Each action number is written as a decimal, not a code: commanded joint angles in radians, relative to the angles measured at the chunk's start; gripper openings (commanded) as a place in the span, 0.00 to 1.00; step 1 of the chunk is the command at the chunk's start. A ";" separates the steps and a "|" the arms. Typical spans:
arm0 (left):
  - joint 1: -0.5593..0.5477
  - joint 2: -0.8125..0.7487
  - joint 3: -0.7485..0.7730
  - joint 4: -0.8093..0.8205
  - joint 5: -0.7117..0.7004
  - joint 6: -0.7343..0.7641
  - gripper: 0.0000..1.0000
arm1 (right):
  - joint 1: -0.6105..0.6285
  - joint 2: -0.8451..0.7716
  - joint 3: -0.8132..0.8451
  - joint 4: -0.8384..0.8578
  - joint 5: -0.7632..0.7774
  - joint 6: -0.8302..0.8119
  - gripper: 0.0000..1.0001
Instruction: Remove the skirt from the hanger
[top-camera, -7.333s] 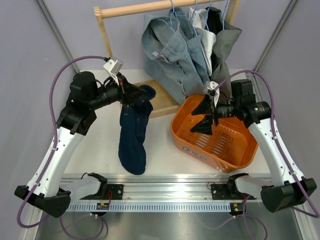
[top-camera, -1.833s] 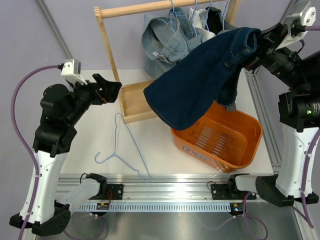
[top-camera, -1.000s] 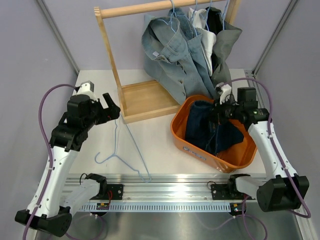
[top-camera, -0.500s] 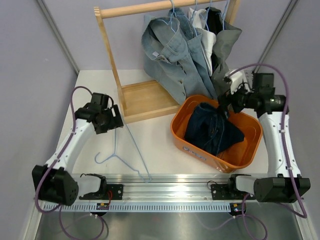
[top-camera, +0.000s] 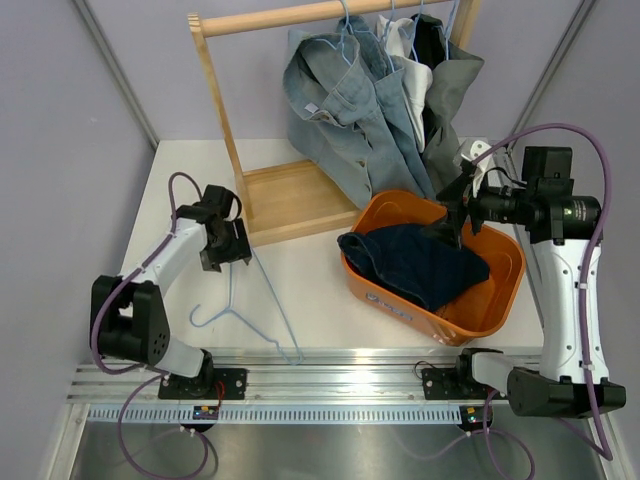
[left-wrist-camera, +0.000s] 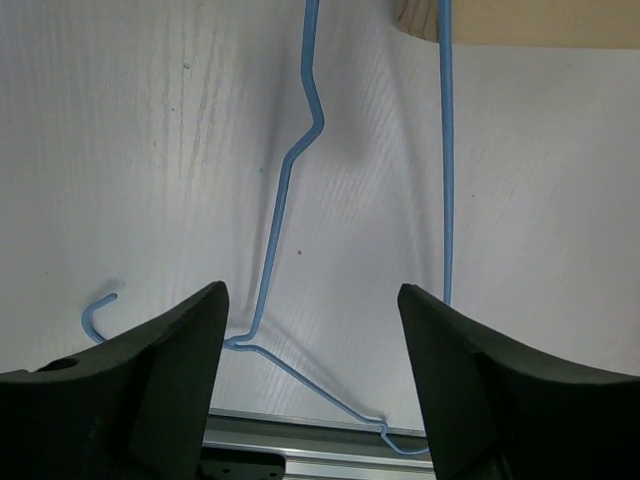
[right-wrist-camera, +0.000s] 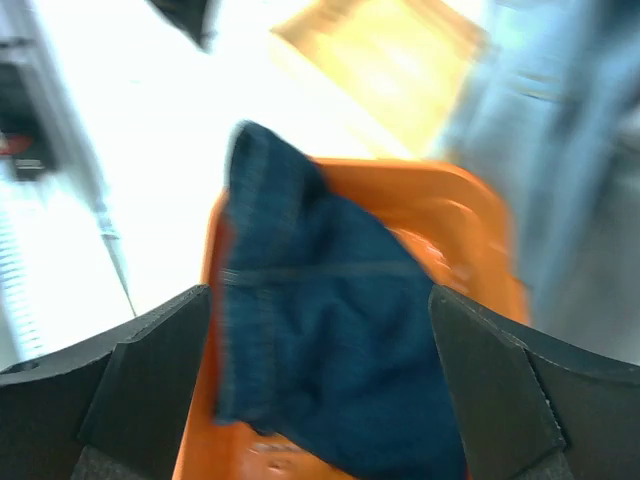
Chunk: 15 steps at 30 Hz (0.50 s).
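The dark navy skirt (top-camera: 415, 262) lies crumpled in the orange basket (top-camera: 500, 300), off the hanger; one edge laps over the basket's left rim. In the right wrist view the skirt (right-wrist-camera: 330, 350) is blurred below my right gripper (right-wrist-camera: 320, 295), which is open and holds nothing. That right gripper (top-camera: 455, 205) hangs above the basket's far edge. The pale-blue wire hanger (top-camera: 230, 285) lies flat and bare on the white table. My left gripper (top-camera: 228, 248) hovers low over the hanger's upper end. It is open, and the hanger (left-wrist-camera: 283, 190) lies beyond the left gripper (left-wrist-camera: 310, 300), untouched.
A wooden rack (top-camera: 300, 15) stands at the back, its tray-like base (top-camera: 295, 200) next to my left gripper. A grey-blue denim jacket (top-camera: 340, 90) and a grey garment (top-camera: 455, 80) hang from it behind the basket. An aluminium rail (top-camera: 320, 385) runs along the near edge.
My right gripper opened, let go of the skirt and drew back up to the right. The skirt settled and spread in the basket. My left arm folded down toward the table, its jaws narrowing somewhat.
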 joint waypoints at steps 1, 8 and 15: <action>0.006 0.056 -0.011 0.053 -0.045 0.011 0.69 | 0.038 -0.004 -0.055 -0.020 -0.192 0.013 0.96; 0.008 0.220 0.012 0.067 -0.089 0.019 0.57 | 0.110 -0.022 -0.110 0.103 -0.210 0.113 0.96; 0.012 0.251 -0.005 0.105 -0.077 0.025 0.09 | 0.213 -0.013 -0.138 0.149 -0.224 0.146 0.96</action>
